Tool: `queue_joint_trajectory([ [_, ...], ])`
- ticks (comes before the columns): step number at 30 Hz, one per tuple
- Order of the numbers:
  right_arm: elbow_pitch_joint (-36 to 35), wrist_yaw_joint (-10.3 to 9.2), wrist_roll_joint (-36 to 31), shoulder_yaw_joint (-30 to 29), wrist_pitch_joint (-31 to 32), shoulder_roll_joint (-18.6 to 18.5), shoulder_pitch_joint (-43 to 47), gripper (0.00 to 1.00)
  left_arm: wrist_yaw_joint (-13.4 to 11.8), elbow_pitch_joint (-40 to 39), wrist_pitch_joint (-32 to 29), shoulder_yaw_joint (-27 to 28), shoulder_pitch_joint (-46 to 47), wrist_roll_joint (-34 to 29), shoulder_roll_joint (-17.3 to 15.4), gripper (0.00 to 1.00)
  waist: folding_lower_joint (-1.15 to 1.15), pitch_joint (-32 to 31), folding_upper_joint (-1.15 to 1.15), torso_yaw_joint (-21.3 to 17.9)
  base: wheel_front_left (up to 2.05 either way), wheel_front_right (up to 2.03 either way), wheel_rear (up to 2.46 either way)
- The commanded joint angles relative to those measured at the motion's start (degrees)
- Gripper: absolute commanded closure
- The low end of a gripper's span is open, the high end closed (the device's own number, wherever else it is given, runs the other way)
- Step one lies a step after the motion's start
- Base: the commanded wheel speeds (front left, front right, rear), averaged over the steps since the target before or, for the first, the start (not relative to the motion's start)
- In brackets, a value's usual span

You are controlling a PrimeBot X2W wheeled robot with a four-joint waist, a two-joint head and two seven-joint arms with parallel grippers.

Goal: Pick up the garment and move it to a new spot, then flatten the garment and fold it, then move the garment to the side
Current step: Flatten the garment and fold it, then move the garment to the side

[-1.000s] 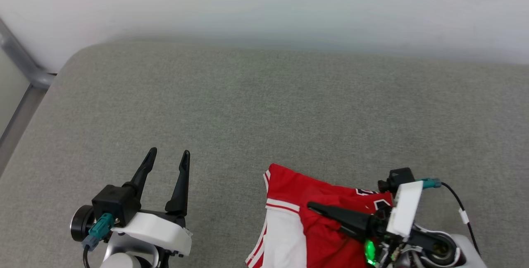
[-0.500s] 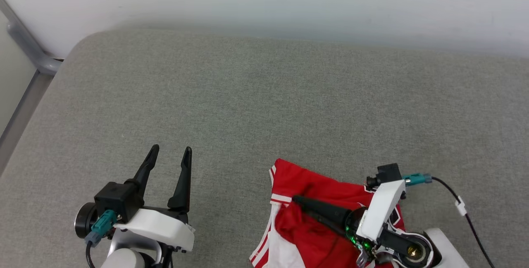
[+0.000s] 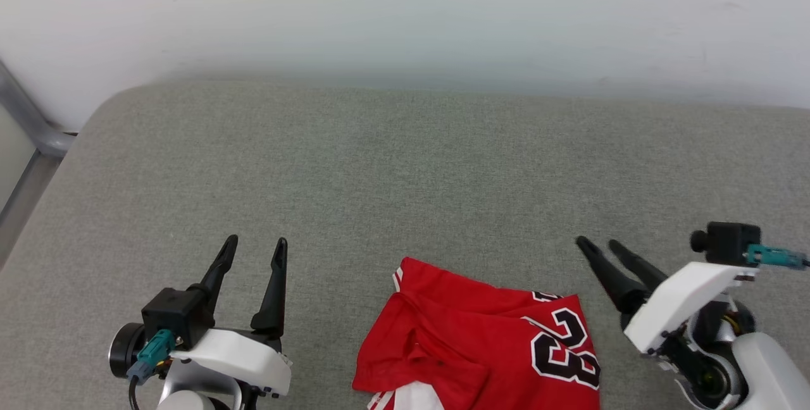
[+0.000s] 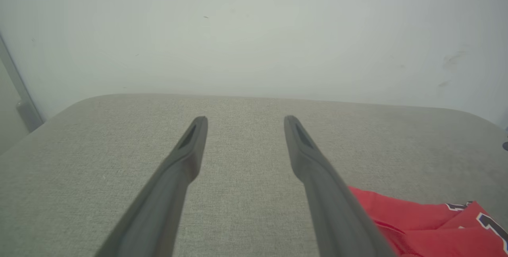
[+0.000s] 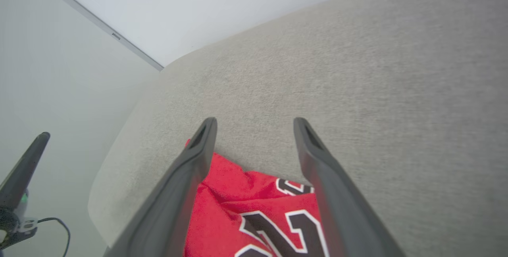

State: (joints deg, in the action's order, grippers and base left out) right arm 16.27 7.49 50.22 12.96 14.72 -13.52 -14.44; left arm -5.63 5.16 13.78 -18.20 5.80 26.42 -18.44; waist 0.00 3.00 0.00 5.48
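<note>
Fingers [image 3: 274,283] spread wide and holding nothing, my left gripper [image 3: 255,244] and right gripper [image 3: 596,243] flank the garment [image 3: 481,340], which lies loosely folded, number up, at the lower centre of the frame on the grey cushion [image 3: 405,163]; both likely stand clear to line up the next grip.
</note>
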Motion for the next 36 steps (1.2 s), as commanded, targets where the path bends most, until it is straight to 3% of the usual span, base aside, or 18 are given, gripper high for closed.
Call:
queue_joint_trajectory([
  [1,0.39,-0.01,-4.65,-2.99,-2.32,-0.96,1.6,0.0,-0.5,-0.32,-0.11,0.07,-0.92,0.04,-0.31,0.0,0.0,-0.91,0.0,-0.88,0.0,0.0,0.0],
  [5,0.62,-0.01,-11.79,-8.79,-4.79,-1.39,3.35,0.0,-0.88,-0.56,-0.21,0.23,-1.69,0.19,-0.5,0.0,0.0,-1.93,0.0,-1.68,0.0,0.0,0.0],
  [12,-5.36,-0.01,-26.5,-19.27,-8.91,2.26,8.25,0.0,-1.89,-1.01,-0.36,0.6,-3.25,0.66,-0.73,0.0,0.0,-3.92,0.0,-3.3,0.0,0.0,0.0],
  [23,-18.08,-0.01,-37.39,-18.72,-16.36,5.36,17.17,0.0,-3.0,-1.09,0.05,0.73,-4.42,0.36,-0.85,0.0,0.0,-5.14,0.0,-4.35,0.0,0.0,0.0],
  [36,-22.65,-0.02,-39.79,-17.86,-13.84,8.89,23.14,0.0,-3.52,0.26,0.39,0.7,-5.23,0.89,-0.85,0.0,0.0,-5.85,0.0,-4.72,0.0,0.0,0.0],
])
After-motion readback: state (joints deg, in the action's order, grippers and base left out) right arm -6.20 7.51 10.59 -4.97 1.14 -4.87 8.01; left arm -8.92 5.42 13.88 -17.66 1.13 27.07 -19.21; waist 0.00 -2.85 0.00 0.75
